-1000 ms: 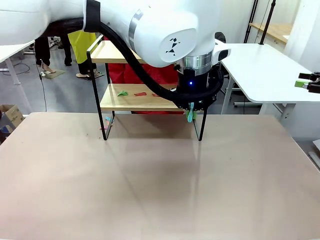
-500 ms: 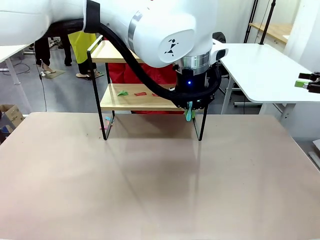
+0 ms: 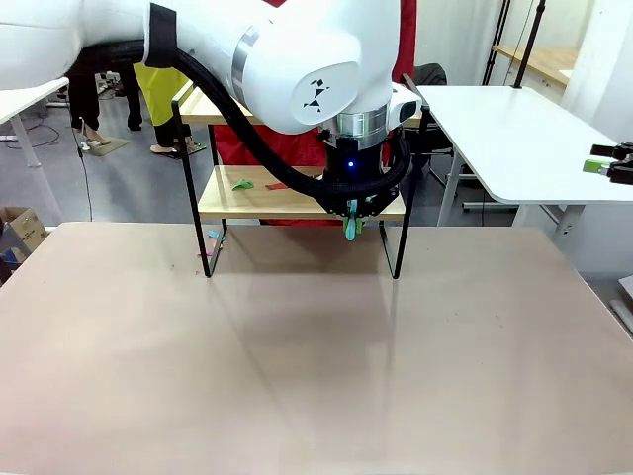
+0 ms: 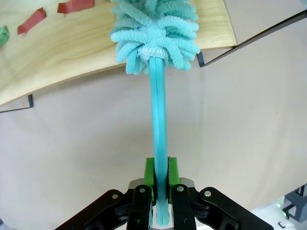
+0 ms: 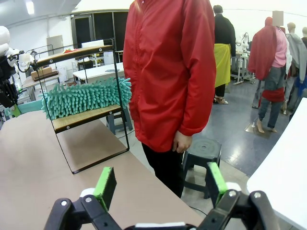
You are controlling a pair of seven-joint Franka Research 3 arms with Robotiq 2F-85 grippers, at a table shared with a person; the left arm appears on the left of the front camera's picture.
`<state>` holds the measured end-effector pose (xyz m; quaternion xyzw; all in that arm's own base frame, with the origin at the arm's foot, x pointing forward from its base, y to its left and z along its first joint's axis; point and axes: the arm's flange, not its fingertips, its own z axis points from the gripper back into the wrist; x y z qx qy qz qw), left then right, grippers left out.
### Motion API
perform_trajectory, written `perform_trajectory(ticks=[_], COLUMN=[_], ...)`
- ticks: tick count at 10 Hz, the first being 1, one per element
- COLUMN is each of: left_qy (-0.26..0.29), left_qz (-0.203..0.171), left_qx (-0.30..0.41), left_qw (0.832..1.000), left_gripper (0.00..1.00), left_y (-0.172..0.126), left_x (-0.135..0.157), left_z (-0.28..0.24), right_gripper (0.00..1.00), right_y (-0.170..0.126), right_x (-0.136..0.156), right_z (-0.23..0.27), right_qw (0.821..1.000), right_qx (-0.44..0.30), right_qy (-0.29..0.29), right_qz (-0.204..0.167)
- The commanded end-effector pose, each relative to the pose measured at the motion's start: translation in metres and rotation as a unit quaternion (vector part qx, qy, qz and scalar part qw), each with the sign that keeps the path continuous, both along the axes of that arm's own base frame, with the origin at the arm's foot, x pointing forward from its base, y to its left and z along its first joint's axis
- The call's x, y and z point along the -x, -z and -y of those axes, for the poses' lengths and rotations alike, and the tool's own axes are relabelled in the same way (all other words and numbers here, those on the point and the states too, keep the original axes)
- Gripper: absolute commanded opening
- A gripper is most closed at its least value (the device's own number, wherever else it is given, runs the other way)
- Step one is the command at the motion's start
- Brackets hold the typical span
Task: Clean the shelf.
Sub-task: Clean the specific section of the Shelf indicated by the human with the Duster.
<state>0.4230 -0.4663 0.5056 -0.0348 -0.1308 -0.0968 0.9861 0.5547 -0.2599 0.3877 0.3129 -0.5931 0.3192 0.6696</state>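
The shelf stands at the far side of the tan table, two wooden boards in a black frame. My left gripper hangs at the front edge of its lower board, shut on the teal handle of a duster. The fluffy duster head lies on the lower board. Red paper scraps and a green scrap lie on that board, left of the duster. My right gripper is open and holds nothing, far off at the right. From there the duster head shows on the shelf.
A person in a red jacket stands just behind the shelf, beside a black stool. A white side table stands at the right. The tan table is bare in front of the shelf.
My left arm has slid to the left along the lower board, dragging the duster with it. The right gripper has stayed put.
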Motion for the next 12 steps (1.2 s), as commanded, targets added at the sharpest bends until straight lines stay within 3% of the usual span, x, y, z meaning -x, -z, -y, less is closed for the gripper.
perform_trajectory(ticks=[1, 6, 12], left_qy=[-0.027, -0.052, -0.104], left_qz=[-0.032, -0.033, -0.038], left_qx=[0.006, 0.003, -0.034], left_qw=[0.999, 0.998, 0.993], left_gripper=[0.13, 0.13, 0.13], left_y=[0.014, 0.022, 0.038], left_x=[0.001, -0.001, -0.004], left_z=[-0.04, -0.076, -0.156], right_gripper=[1.0, 1.0, 1.0], right_y=[-0.002, -0.002, -0.002], right_x=[0.0, 0.0, 0.0], right_z=[-0.002, -0.002, -0.002], right_qw=[1.0, 1.0, 1.0], right_qx=[0.001, 0.001, 0.001], right_qy=[0.0, 0.0, 0.0], right_qz=[0.001, 0.001, 0.001])
